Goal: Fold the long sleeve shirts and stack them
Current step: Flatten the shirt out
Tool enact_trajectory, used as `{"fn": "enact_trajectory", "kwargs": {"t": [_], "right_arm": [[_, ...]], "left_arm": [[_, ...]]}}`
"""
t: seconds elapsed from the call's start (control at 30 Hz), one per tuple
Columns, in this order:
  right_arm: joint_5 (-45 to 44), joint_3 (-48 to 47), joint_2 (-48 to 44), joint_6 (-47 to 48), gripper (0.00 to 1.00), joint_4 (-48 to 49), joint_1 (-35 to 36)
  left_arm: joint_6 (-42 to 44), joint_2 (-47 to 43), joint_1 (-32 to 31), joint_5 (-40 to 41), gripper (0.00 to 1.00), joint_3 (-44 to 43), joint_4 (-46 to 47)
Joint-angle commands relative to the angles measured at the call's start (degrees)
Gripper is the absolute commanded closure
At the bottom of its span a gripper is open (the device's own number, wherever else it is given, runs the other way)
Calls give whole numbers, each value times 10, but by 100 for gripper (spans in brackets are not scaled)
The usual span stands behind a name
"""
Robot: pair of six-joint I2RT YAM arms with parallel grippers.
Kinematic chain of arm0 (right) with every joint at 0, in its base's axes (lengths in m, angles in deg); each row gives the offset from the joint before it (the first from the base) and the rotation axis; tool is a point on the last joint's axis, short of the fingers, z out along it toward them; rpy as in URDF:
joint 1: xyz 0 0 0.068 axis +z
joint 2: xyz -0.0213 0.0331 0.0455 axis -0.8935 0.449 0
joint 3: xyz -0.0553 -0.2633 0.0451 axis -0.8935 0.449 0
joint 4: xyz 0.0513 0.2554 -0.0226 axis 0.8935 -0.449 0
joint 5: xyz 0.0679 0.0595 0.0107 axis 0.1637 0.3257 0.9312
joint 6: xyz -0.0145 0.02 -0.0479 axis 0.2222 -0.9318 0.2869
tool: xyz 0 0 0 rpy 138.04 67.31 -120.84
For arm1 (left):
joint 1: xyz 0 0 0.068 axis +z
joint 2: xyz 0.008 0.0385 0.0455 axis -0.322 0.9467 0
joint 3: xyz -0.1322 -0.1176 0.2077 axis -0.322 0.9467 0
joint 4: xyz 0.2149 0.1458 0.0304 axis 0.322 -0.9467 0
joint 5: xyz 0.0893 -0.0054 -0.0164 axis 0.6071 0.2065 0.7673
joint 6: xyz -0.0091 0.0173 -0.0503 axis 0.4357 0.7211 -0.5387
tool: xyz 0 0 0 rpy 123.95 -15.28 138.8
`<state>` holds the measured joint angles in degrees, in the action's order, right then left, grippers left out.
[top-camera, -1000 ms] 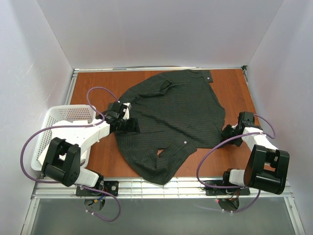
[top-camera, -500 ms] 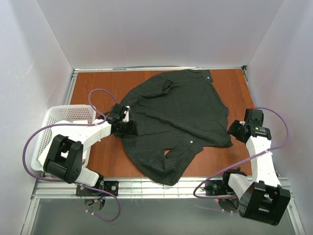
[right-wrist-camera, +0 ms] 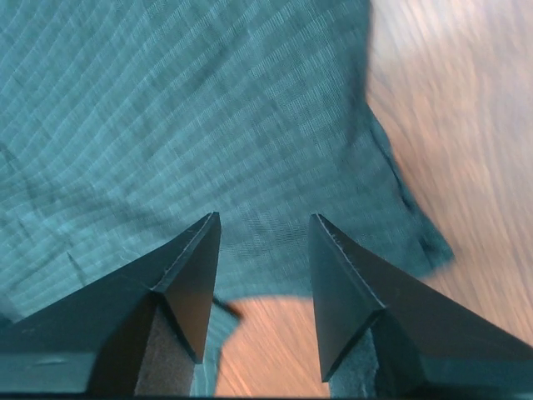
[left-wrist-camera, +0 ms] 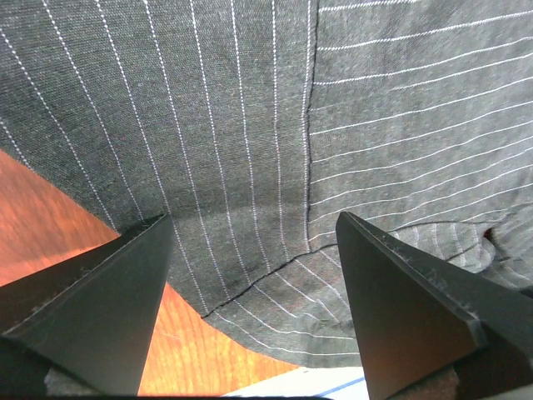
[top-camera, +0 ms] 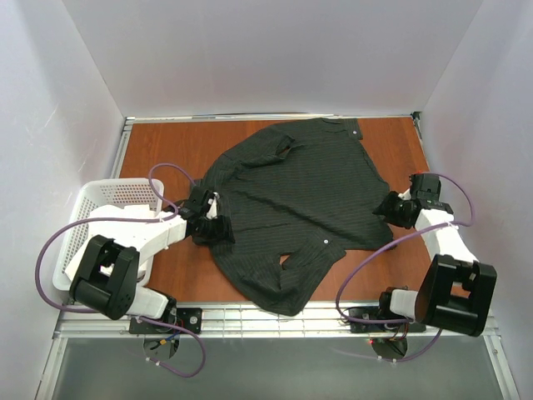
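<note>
One long sleeve shirt [top-camera: 300,200], dark with fine pale pinstripes, lies spread over the wooden table [top-camera: 166,150], collar towards the left. My left gripper [top-camera: 212,227] hovers at its left edge. In the left wrist view the left gripper [left-wrist-camera: 254,217] is wide open over striped fabric [left-wrist-camera: 250,125] and a seam, holding nothing. My right gripper [top-camera: 391,207] is at the shirt's right edge. The right wrist view shows the right gripper [right-wrist-camera: 265,217] open above the cloth [right-wrist-camera: 166,108] and bare wood, with nothing between its fingers.
A white perforated basket [top-camera: 92,208] stands at the table's left edge beside the left arm. White walls close in three sides. Bare wood [top-camera: 400,267] shows right of the shirt and at the back left. A metal rail [top-camera: 275,321] runs along the near edge.
The right gripper opened, swung out to the right and came back to the shirt's right edge, farther back. The shirt slid slightly right. The left gripper shifted a little nearer.
</note>
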<state>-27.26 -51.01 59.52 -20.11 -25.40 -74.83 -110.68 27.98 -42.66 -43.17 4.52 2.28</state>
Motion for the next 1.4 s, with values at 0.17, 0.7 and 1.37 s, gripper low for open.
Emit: {"fn": "enact_trajectory", "kwargs": {"t": [0.17, 0.7, 1.37], "right_arm": [[55, 20, 102, -34, 62, 167, -33], [-63, 40, 13, -11, 56, 79, -68], [-47, 89, -126, -19, 18, -76, 41]], "left_arm": [[-34, -10, 53, -17, 29, 35, 4], [-41, -42, 98, -24, 27, 5, -15], [-283, -211, 96, 37, 43, 84, -105]]}}
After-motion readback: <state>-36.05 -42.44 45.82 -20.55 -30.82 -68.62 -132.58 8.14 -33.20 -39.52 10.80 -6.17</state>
